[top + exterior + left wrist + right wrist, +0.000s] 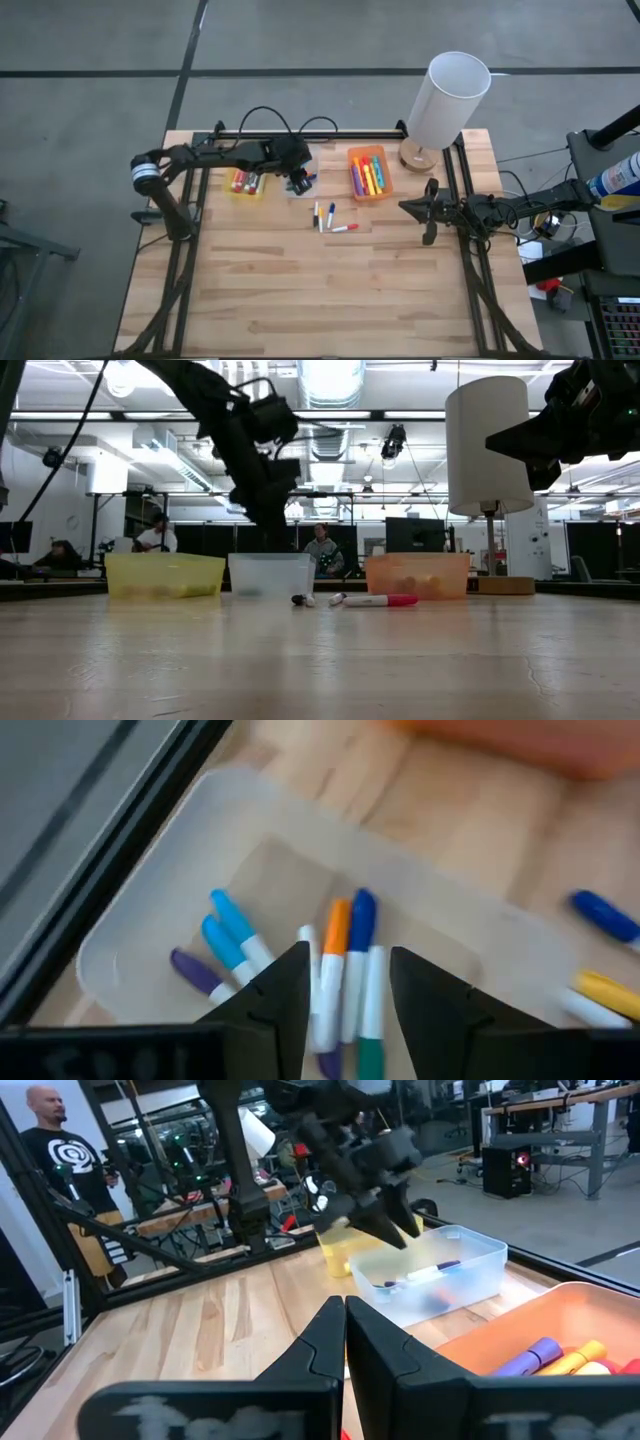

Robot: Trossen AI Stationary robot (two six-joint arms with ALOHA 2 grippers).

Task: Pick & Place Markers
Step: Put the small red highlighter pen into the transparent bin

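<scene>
The left hand (301, 181) hangs over the clear bin (150, 920), its fingers (280, 995) parted and empty above the blue, orange and purple markers (340, 955) lying inside. Four more markers (330, 218) lie on the tabletop (300, 290) nearby, and others fill the orange bin (369, 173) and yellow bin (245, 182). The right hand (432, 210) waits closed and empty at the tabletop's right side.
</scene>
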